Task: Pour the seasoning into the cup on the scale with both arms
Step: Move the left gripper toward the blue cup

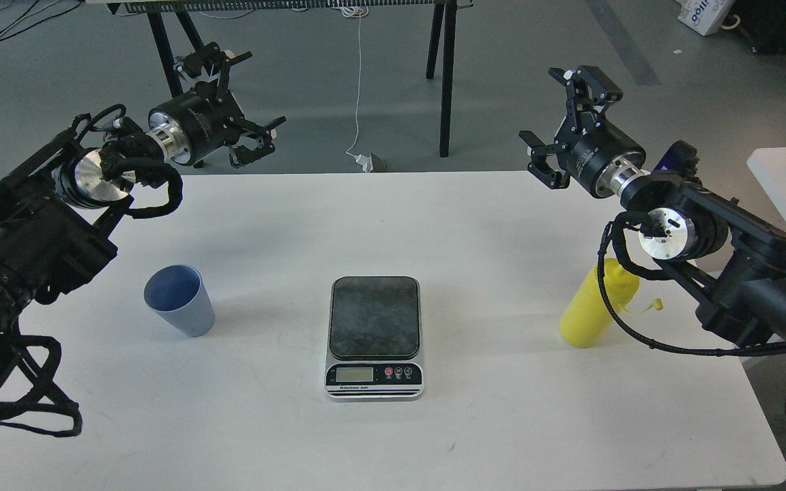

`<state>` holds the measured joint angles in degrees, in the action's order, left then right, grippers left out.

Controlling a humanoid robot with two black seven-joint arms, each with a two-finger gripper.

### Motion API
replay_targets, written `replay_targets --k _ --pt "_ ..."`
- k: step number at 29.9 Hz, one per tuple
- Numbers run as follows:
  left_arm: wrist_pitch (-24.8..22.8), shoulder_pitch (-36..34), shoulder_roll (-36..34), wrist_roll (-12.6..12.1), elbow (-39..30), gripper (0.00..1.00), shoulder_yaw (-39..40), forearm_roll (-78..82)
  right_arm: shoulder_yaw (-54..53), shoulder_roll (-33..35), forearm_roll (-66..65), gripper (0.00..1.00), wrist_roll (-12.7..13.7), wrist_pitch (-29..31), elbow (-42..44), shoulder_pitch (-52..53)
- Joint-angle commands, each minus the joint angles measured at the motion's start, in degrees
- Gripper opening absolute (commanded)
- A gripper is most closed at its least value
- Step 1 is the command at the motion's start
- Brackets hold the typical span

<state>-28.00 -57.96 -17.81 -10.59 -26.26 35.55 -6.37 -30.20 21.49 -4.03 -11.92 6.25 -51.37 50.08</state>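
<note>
You see both the left gripper (236,102) and right gripper (560,116) spread, grasping nothing, above the tabletop's (488,423) far edge, the scale (374,335) bare.

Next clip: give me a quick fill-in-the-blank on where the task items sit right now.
1. The scale's platform is ____.
2. The cup stands on the table on the scale's ____ side in the head view.
3. The yellow bottle is held by ____ hand.
4. Both the left hand and the right hand are ____.

Missing words: empty; left; neither; open
</note>
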Motion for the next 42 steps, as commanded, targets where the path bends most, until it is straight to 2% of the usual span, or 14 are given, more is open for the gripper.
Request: replay_targets --k 1,6,8,14,16,21,24,28,34,38,39,40,42 --pt "0.0 0.04 -0.04 -0.48 -0.02 1.0 -0.04 0.13 -0.65 0.13 -0.02 0.99 -0.13 -0.01 -0.13 -0.07" --pt "0.0 -0.75 0.05 -0.92 -0.02 1.0 -0.22 0.13 -1.44 -0.22 -0.02 0.99 -1.35 -0.01 -0.04 -0.34" --pt "0.0 -1.01 0.05 -0.83 -0.02 1.0 -0.22 0.22 -1.53 -0.31 -0.02 0.99 -2.67 -0.01 -0.13 -0.51" --pt "0.0 -3.29 0.49 -1.36 -0.02 1.0 0.31 -0.04 -1.44 -0.31 0.16 0.99 -10.84 0.08 -0.4 -1.65" --pt "0.0 -4.26 0.58 -0.31 -0.02 1.0 0.48 -0.04 -1.71 -0.4 0.16 0.99 -12.95 0.08 -0.31 -2.09" --pt "0.0 -4.79 0.49 1.54 -0.11 1.0 -0.66 2.66 -6.09 -1.97 0.86 0.99 -13.31 -0.01 -0.13 -3.14" --pt "0.0 -5.32 -0.64 2.76 -1.08 1.0 -1.63 15.81 -10.04 -2.51 0.86 0.99 -13.4 0.87 0.13 -4.73" --pt "0.0 -7.6 -6.09 11.09 -3.96 1.0 -2.15 37.25 -13.3 -2.6 0.86 0.99 -13.22 1.92 1.53 -5.17" --pt "0.0 -9.27 -14.08 23.49 -18.54 1.0 -2.68 71.18 -18.05 -6.64 1.04 0.99 -13.31 1.93 5.14 -5.35" --pt "0.0 -9.01 -19.62 35.52 -30.49 1.0 -7.67 92.63 -19.11 -7.43 0.95 0.99 -13.49 2.02 5.49 -6.05" --pt "0.0 -9.1 -20.94 37.82 -33.39 1.0 -9.6 96.77 -18.93 -7.43 0.95 0.99 -13.4 1.84 5.49 -6.05" --pt "0.0 -9.1 -22.43 38.59 -36.82 1.0 -12.23 101.6 -18.67 -7.43 0.95 0.99 -13.4 1.66 5.49 -5.96" --pt "0.0 -9.19 -24.64 38.59 -41.83 1.0 -16.37 109.25 -18.49 -7.52 0.86 0.99 -13.31 1.49 5.49 -5.96"
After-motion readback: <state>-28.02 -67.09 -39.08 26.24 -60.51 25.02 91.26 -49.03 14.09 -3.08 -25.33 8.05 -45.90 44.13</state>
